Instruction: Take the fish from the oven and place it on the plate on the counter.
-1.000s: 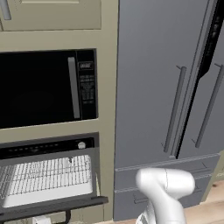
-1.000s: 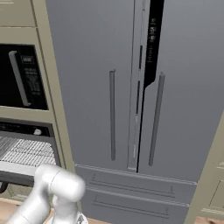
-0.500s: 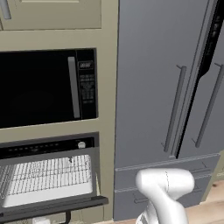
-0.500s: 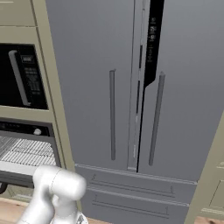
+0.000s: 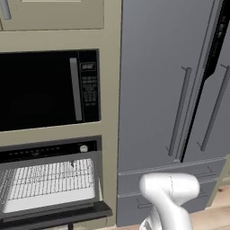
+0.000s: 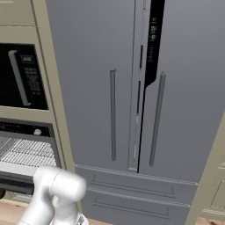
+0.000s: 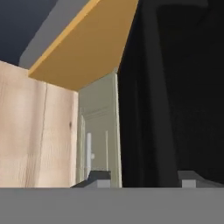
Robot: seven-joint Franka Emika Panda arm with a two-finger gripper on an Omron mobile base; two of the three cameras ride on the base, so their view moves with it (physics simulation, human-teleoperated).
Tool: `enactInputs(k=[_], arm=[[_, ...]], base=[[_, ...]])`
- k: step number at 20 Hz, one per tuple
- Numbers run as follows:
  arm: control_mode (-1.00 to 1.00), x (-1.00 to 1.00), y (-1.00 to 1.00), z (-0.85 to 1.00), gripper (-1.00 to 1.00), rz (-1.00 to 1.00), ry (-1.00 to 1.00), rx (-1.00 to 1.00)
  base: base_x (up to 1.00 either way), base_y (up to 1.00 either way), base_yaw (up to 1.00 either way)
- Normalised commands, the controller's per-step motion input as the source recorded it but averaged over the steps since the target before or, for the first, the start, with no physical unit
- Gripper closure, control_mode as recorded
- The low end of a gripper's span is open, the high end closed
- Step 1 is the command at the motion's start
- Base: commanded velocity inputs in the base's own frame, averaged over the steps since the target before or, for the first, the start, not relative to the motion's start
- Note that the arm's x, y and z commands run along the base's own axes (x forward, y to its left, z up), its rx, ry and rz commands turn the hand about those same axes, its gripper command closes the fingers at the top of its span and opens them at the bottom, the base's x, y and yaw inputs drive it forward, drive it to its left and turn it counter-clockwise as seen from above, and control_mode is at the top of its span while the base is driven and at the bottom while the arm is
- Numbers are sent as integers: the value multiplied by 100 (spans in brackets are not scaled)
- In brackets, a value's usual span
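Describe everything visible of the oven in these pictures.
The oven is a wide black built-in unit set in beige cabinetry, below the microwave and beside the grey fridge. A dark control strip with a round silver knob runs across its top. Its door hangs open, baring pale wire racks inside. No fish can be made out on the racks.

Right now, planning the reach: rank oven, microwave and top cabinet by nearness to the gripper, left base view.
1. Oven, low left, nearest the low-working gripper.
2. Microwave, directly above it.
3. Top cabinet, highest, farthest.
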Motion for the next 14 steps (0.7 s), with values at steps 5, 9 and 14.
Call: enactInputs(k=[5, 9, 14], arm=[[-100, -100, 2, 100, 100, 0, -64, 0], [-100, -83, 0, 100, 100, 0, -53, 0], [-100, 40, 0, 74, 100, 0, -2, 0]], base=[[0, 0, 0], [0, 0, 0], [0, 0, 0]])
